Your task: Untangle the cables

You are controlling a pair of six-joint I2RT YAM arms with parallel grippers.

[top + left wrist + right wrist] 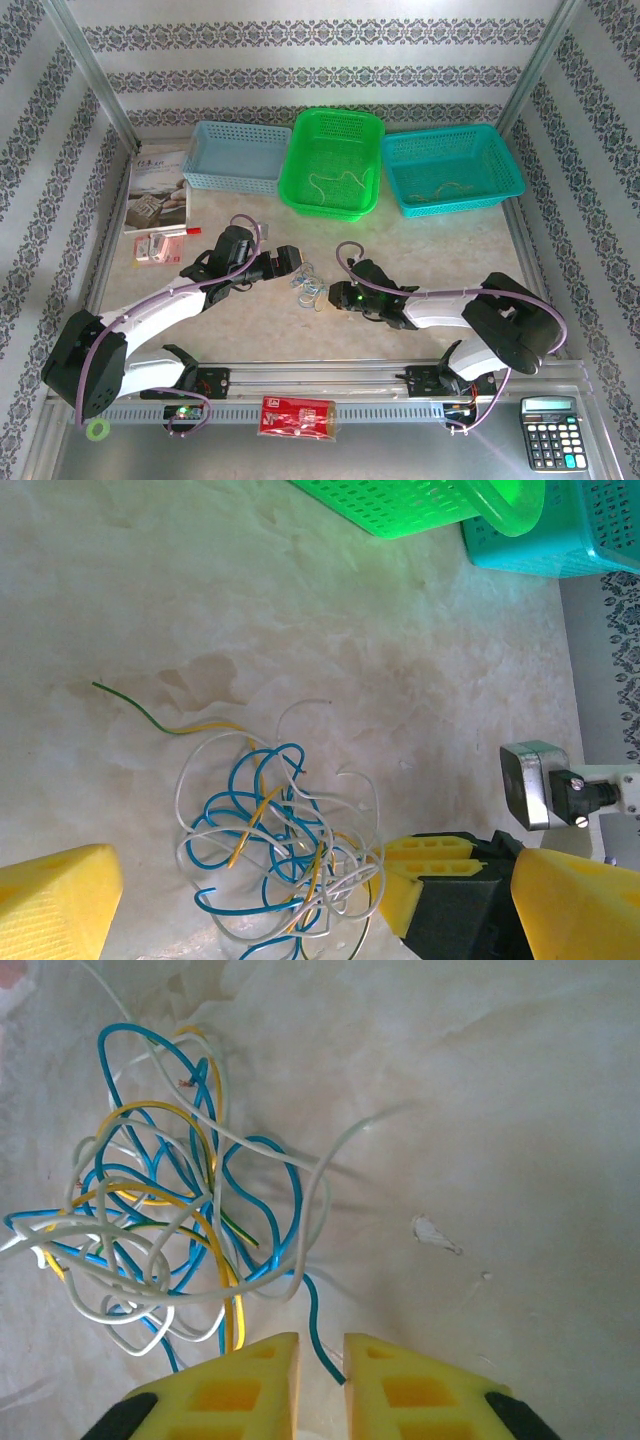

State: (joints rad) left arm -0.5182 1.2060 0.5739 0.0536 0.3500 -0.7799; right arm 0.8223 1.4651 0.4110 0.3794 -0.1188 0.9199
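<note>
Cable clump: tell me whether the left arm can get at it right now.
Probably yes. The cables lie on bare table just ahead of the left gripper, its jaws wide open. The right gripper crowds the clump's other side, so contact there is possible.

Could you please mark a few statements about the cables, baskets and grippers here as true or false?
1. The cable clump lies on the table. True.
2. The left gripper is shut. False: its jaws stand wide open.
3. The green basket is empty. False: a thin cable lies inside.
4. A calculator sits at the near right corner. True.
5. The cable clump is all blue. False: white and yellow ones are mixed in.
</note>
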